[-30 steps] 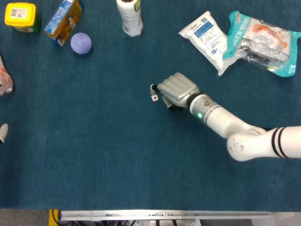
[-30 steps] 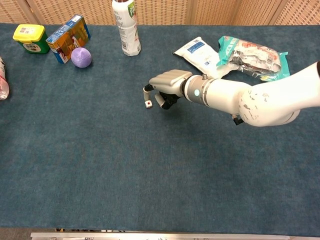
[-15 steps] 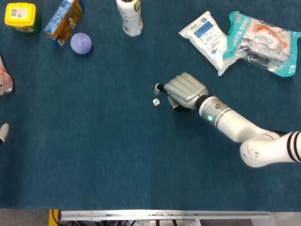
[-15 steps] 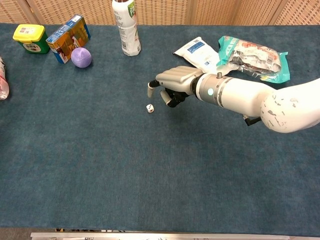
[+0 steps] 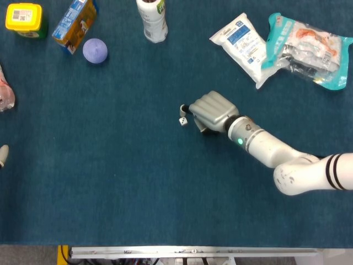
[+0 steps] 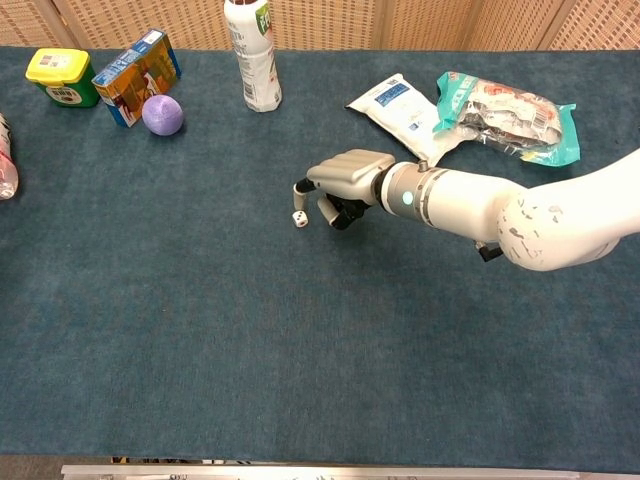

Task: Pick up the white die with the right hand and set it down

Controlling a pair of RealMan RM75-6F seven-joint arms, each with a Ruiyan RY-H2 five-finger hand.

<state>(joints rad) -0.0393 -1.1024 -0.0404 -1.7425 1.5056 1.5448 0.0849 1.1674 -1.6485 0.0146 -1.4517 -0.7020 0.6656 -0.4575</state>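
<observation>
The blue cloth table [image 6: 200, 350] is lying bare across the near part of both views; the white die [image 6: 299, 219] is sitting on the cloth near mid-table, just beside the fingertips [image 6: 300, 188] of the right hand [image 6: 345, 182]; whether a fingertip is touching it cannot be told; the fingers are curling downward with nothing between them, and the die is lying outside the hand; the left hand [image 5: 3, 154] is showing only as a tip at the left edge of the head view, state not readable; farther back, a white pouch [image 6: 397, 107] and a teal snack bag [image 6: 510, 115] are lying to the right; a white bottle [image 6: 252, 55] is standing at centre rear; a purple ball [image 6: 162, 114], a blue carton [image 6: 136, 76] and a yellow-lidded tub [image 6: 64, 77] are grouping at far left, well apart from the die.
</observation>
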